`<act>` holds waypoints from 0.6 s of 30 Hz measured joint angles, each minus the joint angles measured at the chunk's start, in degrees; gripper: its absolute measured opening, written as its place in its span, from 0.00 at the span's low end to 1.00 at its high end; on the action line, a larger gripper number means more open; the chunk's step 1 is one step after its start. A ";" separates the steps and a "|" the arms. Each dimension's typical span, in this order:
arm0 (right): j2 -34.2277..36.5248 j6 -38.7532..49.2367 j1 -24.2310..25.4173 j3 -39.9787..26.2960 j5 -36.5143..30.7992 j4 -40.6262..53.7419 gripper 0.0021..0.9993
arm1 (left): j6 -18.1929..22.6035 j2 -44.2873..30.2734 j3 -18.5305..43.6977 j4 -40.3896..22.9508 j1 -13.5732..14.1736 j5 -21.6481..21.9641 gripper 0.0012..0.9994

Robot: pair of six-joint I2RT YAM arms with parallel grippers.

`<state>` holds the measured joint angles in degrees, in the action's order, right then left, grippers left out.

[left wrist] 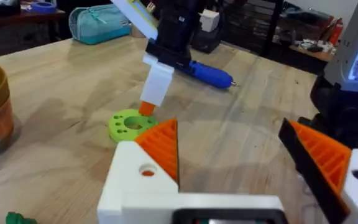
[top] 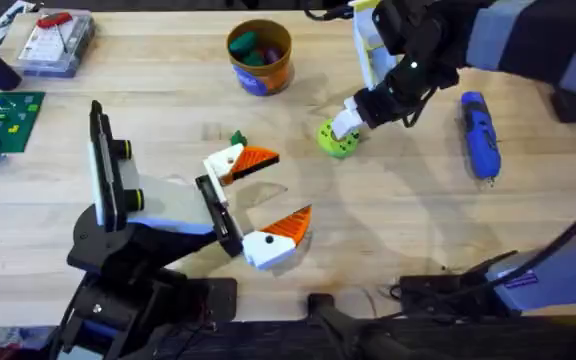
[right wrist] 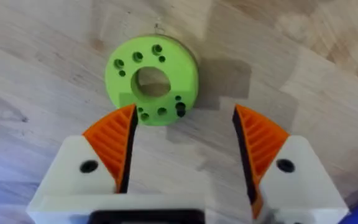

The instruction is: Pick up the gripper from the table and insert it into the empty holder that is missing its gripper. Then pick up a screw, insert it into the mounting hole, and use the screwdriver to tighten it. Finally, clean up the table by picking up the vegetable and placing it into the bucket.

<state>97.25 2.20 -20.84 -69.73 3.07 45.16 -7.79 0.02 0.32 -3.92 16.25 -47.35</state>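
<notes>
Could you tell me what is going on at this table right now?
The right gripper, fingers open and holding nothing, hovers just over the lime-green ring disc on the table. The left gripper waits open mid-table, also holding nothing. The blue screwdriver lies untouched to the right, and the bucket stands at the back.

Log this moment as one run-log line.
right gripper: open, over lime-green ring disc | left gripper: open, empty | screwdriver: on table

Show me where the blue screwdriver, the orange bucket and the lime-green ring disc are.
screwdriver [top: 479,134]: overhead view, on the middle of its blue body.
bucket [top: 268,72]: overhead view, on its orange front wall near the blue label.
lime-green ring disc [right wrist: 182,74]: right wrist view, on the flat green face beside the centre hole.
</notes>
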 joint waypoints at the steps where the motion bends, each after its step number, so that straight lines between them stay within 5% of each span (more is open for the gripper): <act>1: 0.02 0.00 0.02 0.00 -0.14 0.10 0.84 | 0.01 0.00 0.00 0.00 0.00 0.00 0.99; 10: 2.46 -0.01 0.02 -0.02 -0.43 0.51 0.75 | 0.02 0.00 0.00 0.00 0.00 0.04 0.99; 18: 2.51 -0.01 0.02 -0.02 -0.43 0.31 0.57 | 0.00 -0.01 0.00 0.00 0.00 0.04 0.99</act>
<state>99.77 2.19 -20.82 -69.76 2.63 45.47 -7.79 0.01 0.32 -3.92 16.25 -47.31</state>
